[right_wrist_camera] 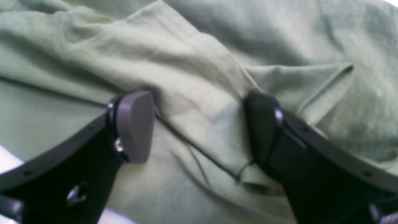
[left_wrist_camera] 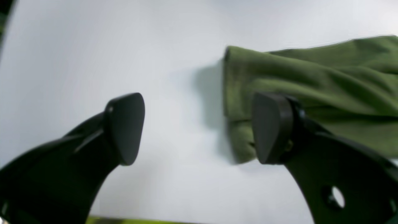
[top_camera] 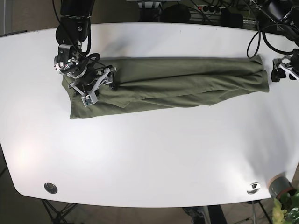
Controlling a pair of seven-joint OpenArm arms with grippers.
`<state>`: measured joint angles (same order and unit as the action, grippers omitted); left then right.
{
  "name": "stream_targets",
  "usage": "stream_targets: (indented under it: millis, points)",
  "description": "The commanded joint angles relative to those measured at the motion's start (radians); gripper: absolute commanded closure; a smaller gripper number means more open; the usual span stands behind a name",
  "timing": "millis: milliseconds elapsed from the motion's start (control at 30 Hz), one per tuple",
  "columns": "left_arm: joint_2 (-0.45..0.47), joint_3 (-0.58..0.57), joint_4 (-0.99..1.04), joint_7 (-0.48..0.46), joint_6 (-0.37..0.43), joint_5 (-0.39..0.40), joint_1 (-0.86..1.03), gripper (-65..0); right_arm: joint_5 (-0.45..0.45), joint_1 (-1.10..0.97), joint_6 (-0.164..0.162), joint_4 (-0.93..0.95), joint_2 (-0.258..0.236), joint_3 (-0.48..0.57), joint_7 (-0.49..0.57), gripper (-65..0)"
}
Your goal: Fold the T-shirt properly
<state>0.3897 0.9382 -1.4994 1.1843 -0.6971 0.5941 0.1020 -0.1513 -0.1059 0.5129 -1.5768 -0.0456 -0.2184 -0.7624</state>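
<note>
Olive-green cotton T-shirt [top_camera: 168,84] folded lengthwise into long band across white table [top_camera: 149,154]. Crosswise folds pending. Right gripper [right_wrist_camera: 199,124] spread wide over cloth, left gripper [left_wrist_camera: 199,127] wide at band's end, holding nothing.

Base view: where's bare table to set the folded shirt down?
The bare table in front of the T-shirt is widest; a narrower strip lies behind it. Crowded ends: right gripper open over the shirt, left gripper open beside its other end.
</note>
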Motion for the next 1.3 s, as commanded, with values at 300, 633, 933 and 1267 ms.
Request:
stream_targets:
  millis: [300,633,933,1267]
  points:
    - [0.022,-0.005,0.156,-0.007,-0.001,0.091,-0.006,-50.4,0.043,-0.005,-0.023,0.003,0.000,-0.003,-0.059,-44.4]
    - [0.021,-0.086,0.196,-0.013,-0.001,0.089,-0.011,-50.4,0.043,-0.005,-0.023,0.002,0.002,-0.003,-0.059,-44.4]
    - [0.018,-0.150,0.199,-0.059,-0.001,0.089,-0.012,-50.4,0.043,-0.007,-0.023,0.002,0.002,-0.003,-0.059,-44.4]
    - [0.018,-0.203,0.306,-0.086,-0.001,0.089,-0.034,-50.0,0.043,-0.007,-0.023,0.002,0.003,-0.005,-0.059,-44.4]
